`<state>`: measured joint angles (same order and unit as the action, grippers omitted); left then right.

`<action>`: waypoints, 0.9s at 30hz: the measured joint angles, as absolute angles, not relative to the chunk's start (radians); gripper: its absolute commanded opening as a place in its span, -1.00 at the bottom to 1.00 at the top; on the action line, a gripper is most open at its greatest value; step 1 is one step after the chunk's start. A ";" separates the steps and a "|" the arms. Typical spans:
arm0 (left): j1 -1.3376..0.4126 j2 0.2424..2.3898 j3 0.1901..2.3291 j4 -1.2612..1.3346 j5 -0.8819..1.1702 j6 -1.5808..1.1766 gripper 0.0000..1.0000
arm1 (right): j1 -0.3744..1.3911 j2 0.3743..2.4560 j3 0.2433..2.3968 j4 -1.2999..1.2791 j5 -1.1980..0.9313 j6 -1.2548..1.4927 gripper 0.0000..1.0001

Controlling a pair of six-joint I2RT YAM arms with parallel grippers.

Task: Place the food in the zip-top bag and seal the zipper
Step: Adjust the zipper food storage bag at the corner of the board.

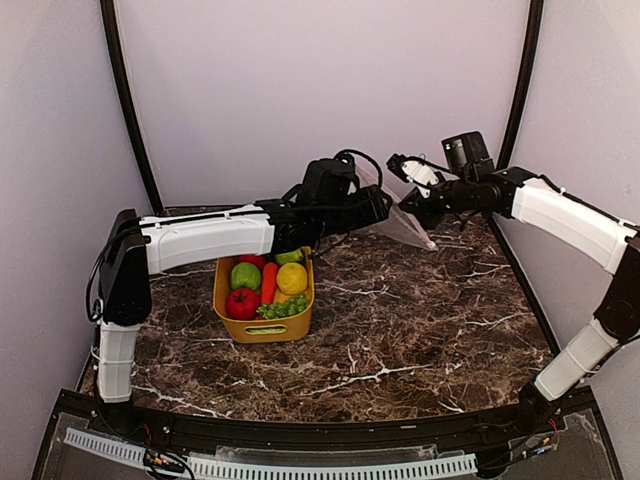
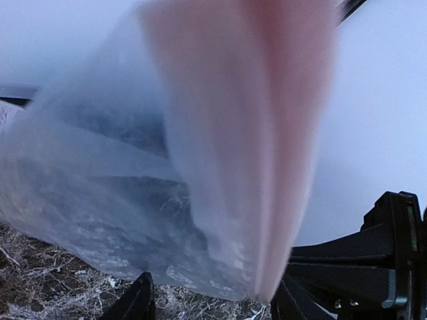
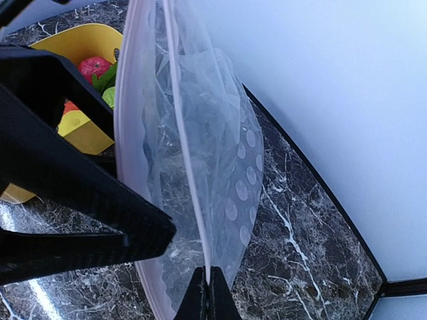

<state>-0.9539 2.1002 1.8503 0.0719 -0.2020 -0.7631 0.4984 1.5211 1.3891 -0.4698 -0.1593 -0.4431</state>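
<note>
The clear dotted zip-top bag [image 1: 403,222] hangs in the air at the back of the table, between my two grippers. My right gripper [image 3: 210,298] is shut on the bag's thin pale zipper [image 3: 189,167] strip, which runs up from its tips. My left gripper [image 2: 213,301] stands open, its fingers [image 2: 137,301] on either side of the bag's lower edge [image 2: 220,267] without clamping it. The food lies in the yellow tub [image 1: 225,290]: a green pear [image 1: 245,275], a lemon [image 1: 292,278], a red tomato [image 1: 242,303], a carrot [image 1: 268,283] and grapes [image 1: 285,308].
The tub sits left of centre on the dark marble table [image 1: 420,330], under my left forearm [image 1: 210,240]. Pale walls close the back and both sides, with black posts in the corners.
</note>
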 measured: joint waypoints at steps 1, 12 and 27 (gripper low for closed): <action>-0.954 2.104 1.850 0.064 -0.204 -0.772 0.12 | 0.506 1.521 1.389 -0.468 -0.156 -0.443 -1.00; -0.954 2.126 1.868 0.044 -0.233 -0.821 -0.16 | 0.559 1.521 1.395 -0.464 -0.151 -0.426 -1.00; -0.954 2.127 1.882 -0.044 -0.308 -0.862 -0.98 | 0.600 1.522 1.396 -0.418 0.010 -0.379 -0.64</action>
<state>-0.9539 2.1265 1.8824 -0.0437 -0.3080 -0.8619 0.6003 1.5215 1.3964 -0.4179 0.0101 -0.3790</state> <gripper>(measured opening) 0.032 0.013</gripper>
